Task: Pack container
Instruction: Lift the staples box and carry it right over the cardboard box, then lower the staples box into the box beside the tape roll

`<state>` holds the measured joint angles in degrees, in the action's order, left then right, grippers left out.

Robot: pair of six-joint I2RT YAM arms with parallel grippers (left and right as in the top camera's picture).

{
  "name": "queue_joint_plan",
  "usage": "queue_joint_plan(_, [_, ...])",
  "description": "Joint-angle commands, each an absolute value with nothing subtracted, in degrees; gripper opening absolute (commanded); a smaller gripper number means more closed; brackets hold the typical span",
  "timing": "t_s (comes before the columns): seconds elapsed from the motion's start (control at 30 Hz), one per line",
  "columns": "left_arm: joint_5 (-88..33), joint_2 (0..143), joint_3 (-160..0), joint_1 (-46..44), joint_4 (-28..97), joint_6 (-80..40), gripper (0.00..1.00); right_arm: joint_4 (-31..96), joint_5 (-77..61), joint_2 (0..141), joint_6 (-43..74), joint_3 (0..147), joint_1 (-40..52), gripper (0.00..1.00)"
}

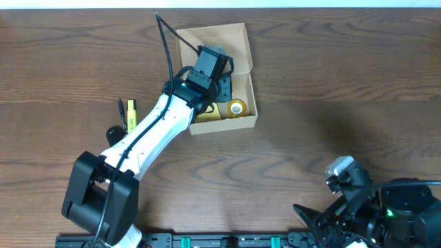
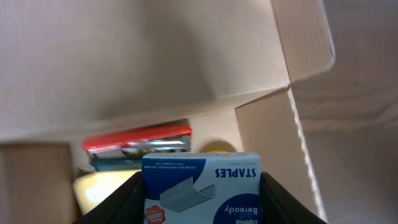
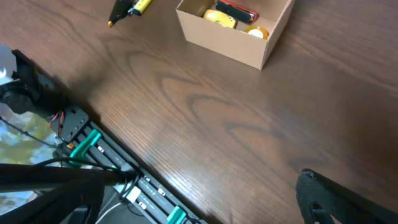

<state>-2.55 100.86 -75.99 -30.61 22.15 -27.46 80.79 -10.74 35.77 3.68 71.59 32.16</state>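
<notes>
While my left gripper [image 2: 200,210] clamps the blue staples box [image 2: 202,177], it hangs above the open container [image 1: 224,127] at the far middle of the surface [image 1: 331,83], near a red stapler [image 2: 140,138] and yellow tape roll [image 1: 236,107]. My right gripper [image 1: 318,222] sits wide open, well apart.

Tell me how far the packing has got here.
Done: red stapler and yellow tape roll lie in the container. In hand: the left hand holds a staples box over it. Left: release it, then the yellow marker lying on the table.
</notes>
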Motion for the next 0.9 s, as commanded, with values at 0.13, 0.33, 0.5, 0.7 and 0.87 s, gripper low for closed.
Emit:
queue_joint_plan(0.13, [-2.76, 103.55, -76.62, -30.83, 16.27, -37.74, 0.06, 80.82, -11.18, 35.79, 4.21, 71.55, 32.18, 0.99])
queue_joint_plan(0.33, [-8.91, 109.51, -76.62, -30.83, 8.12, -39.09, 0.06, 80.82, -11.18, 35.79, 4.21, 71.55, 32.18, 0.99])
queue_joint_plan(0.5, [-9.37, 110.1, -76.64, -31.05, 7.7, -40.71, 0.06, 80.82, -11.18, 35.79, 4.21, 71.55, 32.18, 0.99])
queue_joint_plan(0.7, [-11.64, 109.82, -76.69, -33.21, 7.92, -40.23, 0.06, 80.82, -11.18, 35.79, 4.21, 71.55, 32.18, 0.99])
queue_joint_plan(0.87, [-11.53, 109.25, -76.71, -34.79, 11.46, -39.53, 0.05, 80.82, -11.18, 35.79, 4.21, 71.55, 32.18, 0.99])
